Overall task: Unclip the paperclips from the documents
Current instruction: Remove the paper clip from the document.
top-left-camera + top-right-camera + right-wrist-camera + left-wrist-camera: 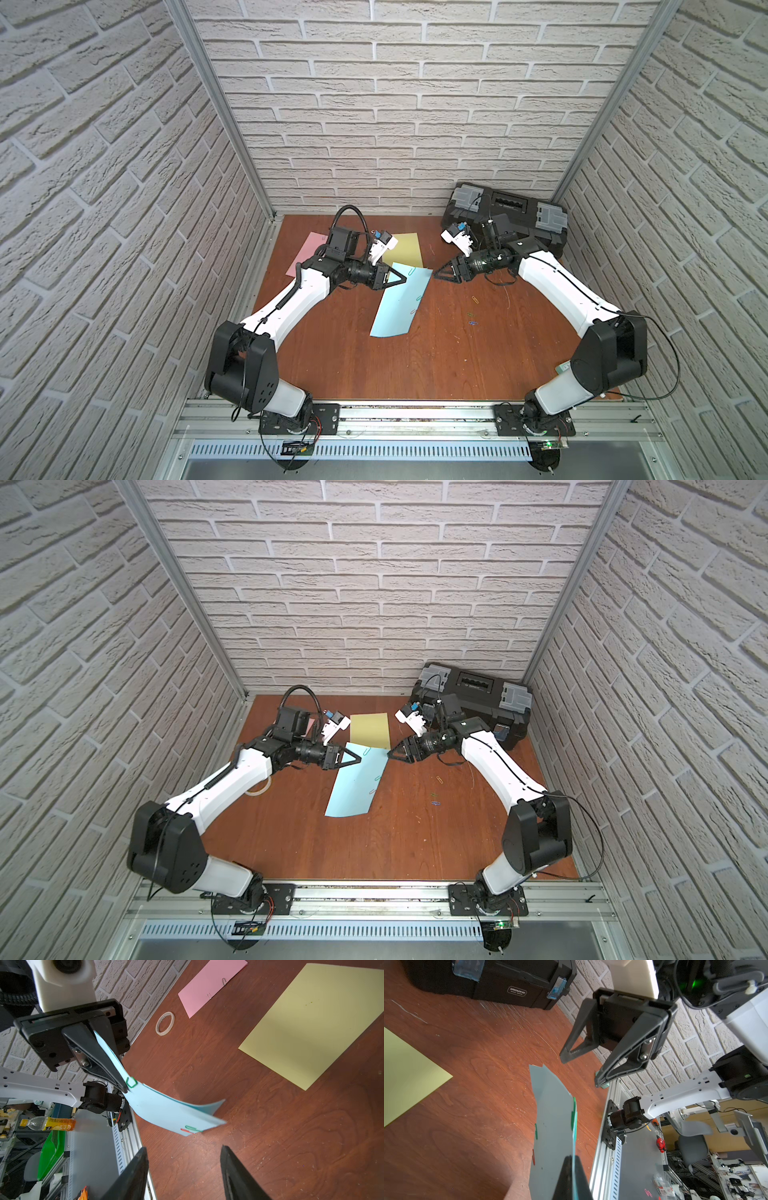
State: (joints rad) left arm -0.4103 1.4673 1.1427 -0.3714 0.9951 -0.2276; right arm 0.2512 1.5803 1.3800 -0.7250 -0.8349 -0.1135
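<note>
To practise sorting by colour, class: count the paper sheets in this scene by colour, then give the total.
pink sheet: 1
yellow sheet: 1
light blue sheet: 1
Total: 3

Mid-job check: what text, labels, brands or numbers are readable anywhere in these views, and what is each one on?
Nothing reads cleanly enough to quote.
Black toolbox: white-outlined badge on its side, two lines of lettering, too blurred to read.
Bottle beyond the table: yellow-orange label, print blurred.
Red-labelled packet off the table: too small to read.
Blue sheet, yellow sheet, pink sheet: no print visible.
</note>
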